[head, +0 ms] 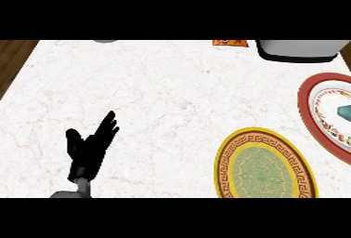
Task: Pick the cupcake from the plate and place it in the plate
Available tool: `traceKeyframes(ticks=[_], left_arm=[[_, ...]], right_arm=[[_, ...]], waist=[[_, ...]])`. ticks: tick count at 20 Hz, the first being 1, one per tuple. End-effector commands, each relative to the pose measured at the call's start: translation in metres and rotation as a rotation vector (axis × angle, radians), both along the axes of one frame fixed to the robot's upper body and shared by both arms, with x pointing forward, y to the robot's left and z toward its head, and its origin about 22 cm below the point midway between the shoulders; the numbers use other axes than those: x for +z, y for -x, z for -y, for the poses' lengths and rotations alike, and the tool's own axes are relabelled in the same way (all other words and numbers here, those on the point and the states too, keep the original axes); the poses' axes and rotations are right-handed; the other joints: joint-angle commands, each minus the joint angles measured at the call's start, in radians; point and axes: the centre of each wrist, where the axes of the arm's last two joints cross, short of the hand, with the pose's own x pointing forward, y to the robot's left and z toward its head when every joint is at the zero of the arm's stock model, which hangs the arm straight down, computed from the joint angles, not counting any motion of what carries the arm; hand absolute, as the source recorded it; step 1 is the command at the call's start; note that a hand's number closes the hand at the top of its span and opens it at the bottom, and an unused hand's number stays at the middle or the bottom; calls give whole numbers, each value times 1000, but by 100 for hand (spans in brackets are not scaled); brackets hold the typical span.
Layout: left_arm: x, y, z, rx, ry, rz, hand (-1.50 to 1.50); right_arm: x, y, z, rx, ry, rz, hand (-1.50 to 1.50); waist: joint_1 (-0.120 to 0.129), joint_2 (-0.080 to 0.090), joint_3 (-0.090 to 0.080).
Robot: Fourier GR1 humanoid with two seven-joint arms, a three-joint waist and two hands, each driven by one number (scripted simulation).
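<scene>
1. Cupcake (345,111): only a small teal-grey bit shows at 3 o'clock, on the red-rimmed round patterned plate (307,100).
2. The yellow-rimmed round green plate (266,168) lies at 5 o'clock on the white marble worktop (165,88).
3. Left robot hand (90,145) rests at 8 o'clock, fingers spread wide, holding nothing; the right is unseen.
4. Risk: grasping near the view's edge could, I judge, tip the cupcake.

Two plates lie on the table: a yellow-rimmed plate (266,167) and a red-rimmed plate (322,116). One hand (89,146) shows, and one grey appliance (298,50).
</scene>
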Motion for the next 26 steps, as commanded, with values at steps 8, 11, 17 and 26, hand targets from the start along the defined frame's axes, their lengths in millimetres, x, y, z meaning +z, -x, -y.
traceKeyframes(ticks=[8, 11, 17, 26], left_arm=[[3, 5, -12, 3, -5, -35, 0], [-7, 14, -11, 10, -2, -32, 0], [-9, 10, -17, 33, 14, -47, 0], [-2, 7, -18, 34, 8, -38, 0]], right_arm=[[0, 89, 59, 232, -134, -21, -150], [-3, 106, 65, 266, -126, -26, -150], [3, 136, 79, 277, -35, -92, -150], [-14, 158, 77, 276, 14, -152, -150]], waist=[[-25, -6, -2], [-27, -8, -2], [-36, -11, -3], [-34, -14, -3]])
